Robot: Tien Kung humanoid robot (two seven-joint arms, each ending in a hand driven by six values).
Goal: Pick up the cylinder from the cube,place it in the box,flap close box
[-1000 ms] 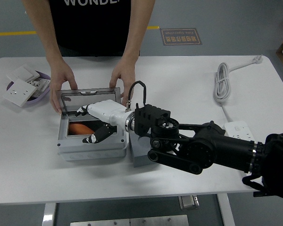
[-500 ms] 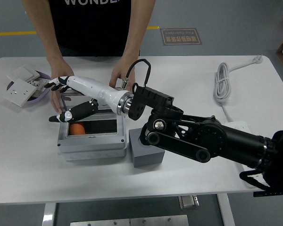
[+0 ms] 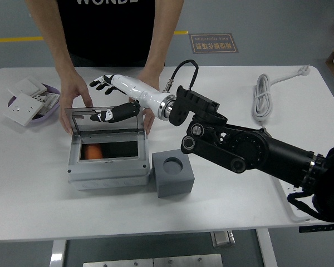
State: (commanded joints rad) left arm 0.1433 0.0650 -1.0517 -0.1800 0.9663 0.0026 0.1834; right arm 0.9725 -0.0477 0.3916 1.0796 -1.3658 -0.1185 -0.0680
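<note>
Right hand [image 3: 112, 99] lifted behind box [image 3: 107, 151]; white table [image 3: 222, 92], grey floor [image 3: 267, 33].

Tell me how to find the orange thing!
Start at the white table and find the grey box with its clear lid up, near the left. Peek inside at its left end: the orange cylinder lies there. It is the only bright orange thing; the grey cube beside the box is plain.

A single head view looks forward and down from high on the robot's side. The white rectangular tabletop [image 3: 222, 89] fills the frame, near edge at the bottom, grey floor [image 3: 278, 28] beyond its far edge.
</note>
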